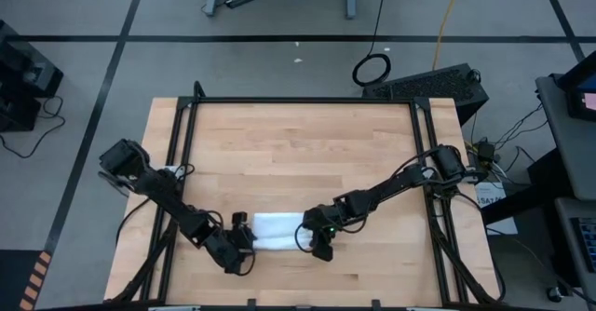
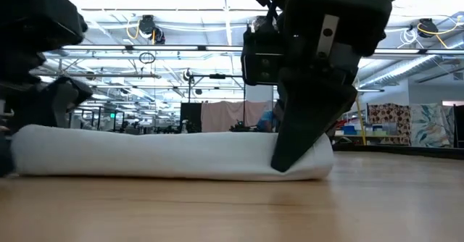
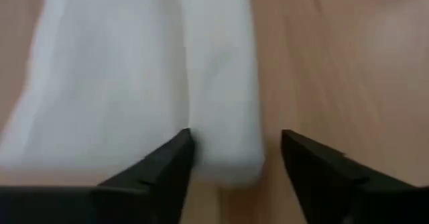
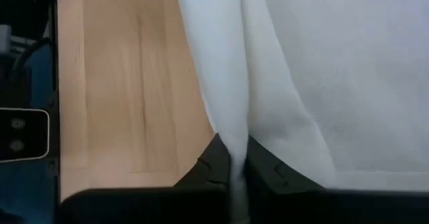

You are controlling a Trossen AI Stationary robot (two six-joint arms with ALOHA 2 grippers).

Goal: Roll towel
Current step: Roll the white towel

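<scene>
With the towel (image 1: 277,231) lying half-rolled near the front edge of the bench (image 1: 298,153), the right end effector (image 1: 314,247) is pinching one end fold while the left end effector (image 1: 244,248) is standing released astride the other end, so regripping there probably comes next.

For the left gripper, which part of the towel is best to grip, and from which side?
Probably the rolled end of the towel lying between the open left gripper, approached from the table's left side. The roll is a narrow fold there. The right gripper pinches the opposite end.
</scene>
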